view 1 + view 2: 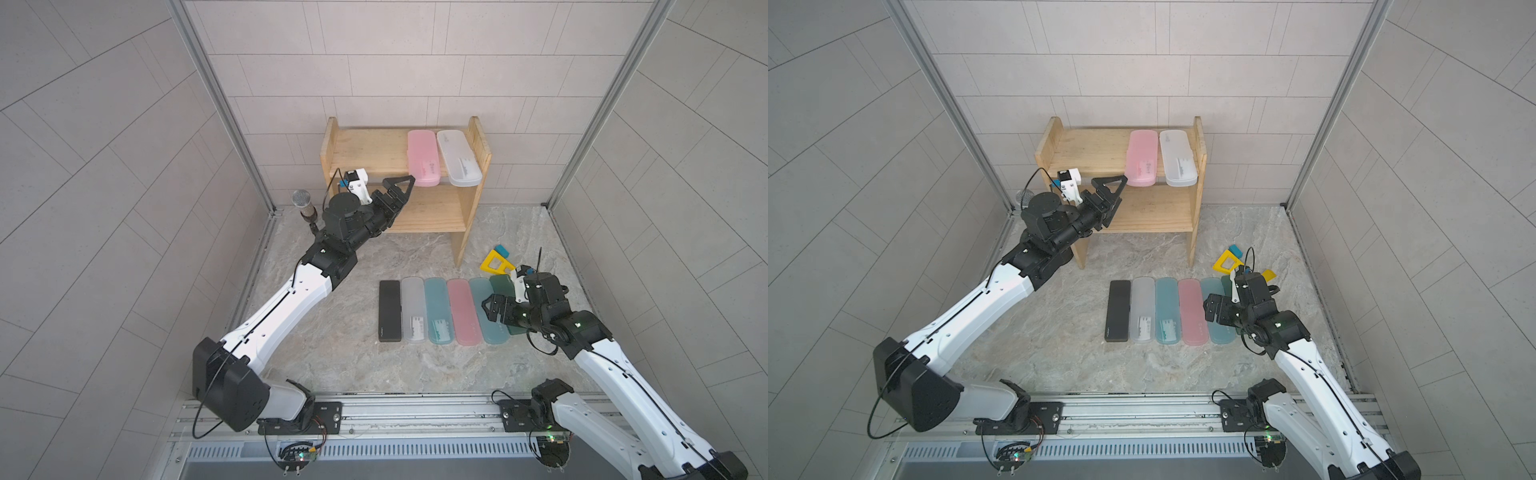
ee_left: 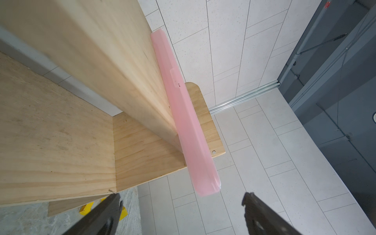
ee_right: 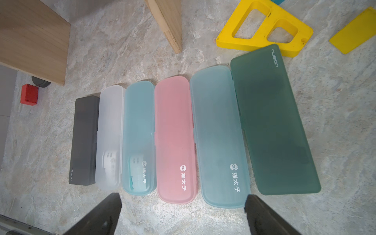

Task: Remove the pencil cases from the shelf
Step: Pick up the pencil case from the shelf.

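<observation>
The light pine two-tier shelf stands ahead of the left gripper, whose jaws gape empty. A pink plastic pencil case on the upper tier overhangs just before its fingertips, perhaps not touching; a frosted white plastic case lies beyond. Below the right gripper, likewise spread and holding nothing, six flat plastic cases lie side by side.

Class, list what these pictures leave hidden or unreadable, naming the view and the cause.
- Dark green case: in both top views the right arm covers most of it.
- Frosted white case on the shelf: hidden in the left wrist view behind the pink case.
- Left gripper: that view's edge cuts off all but its fingertips.
- Case labels: too small in top views.
</observation>
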### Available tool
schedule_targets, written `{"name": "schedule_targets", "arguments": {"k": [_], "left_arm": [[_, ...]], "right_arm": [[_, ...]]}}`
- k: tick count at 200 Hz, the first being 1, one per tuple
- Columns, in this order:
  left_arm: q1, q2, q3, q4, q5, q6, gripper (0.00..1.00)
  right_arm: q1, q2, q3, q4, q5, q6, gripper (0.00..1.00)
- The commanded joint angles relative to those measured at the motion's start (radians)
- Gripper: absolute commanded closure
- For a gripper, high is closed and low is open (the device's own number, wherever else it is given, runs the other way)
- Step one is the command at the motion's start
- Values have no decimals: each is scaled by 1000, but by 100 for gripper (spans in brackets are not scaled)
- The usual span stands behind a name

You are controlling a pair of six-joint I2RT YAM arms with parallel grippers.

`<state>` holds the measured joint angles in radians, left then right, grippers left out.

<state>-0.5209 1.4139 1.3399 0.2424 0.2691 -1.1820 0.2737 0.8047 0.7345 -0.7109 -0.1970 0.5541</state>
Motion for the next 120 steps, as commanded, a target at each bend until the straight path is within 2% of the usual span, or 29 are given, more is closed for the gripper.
{"name": "schedule_targets", "arguments": {"k": [1,58,120], "left_arm": [[-10,32,67,34,15,-11,0],[-13,101,137,30,11,-27,1],[-20,141,177,43,37,-37,8]], "right_arm": [[-10,-12,23,-32,-9,-20,0],[-18,29,55,-56,-21,-27,0],[-18,10,89,-91,-14,-25,0]]}}
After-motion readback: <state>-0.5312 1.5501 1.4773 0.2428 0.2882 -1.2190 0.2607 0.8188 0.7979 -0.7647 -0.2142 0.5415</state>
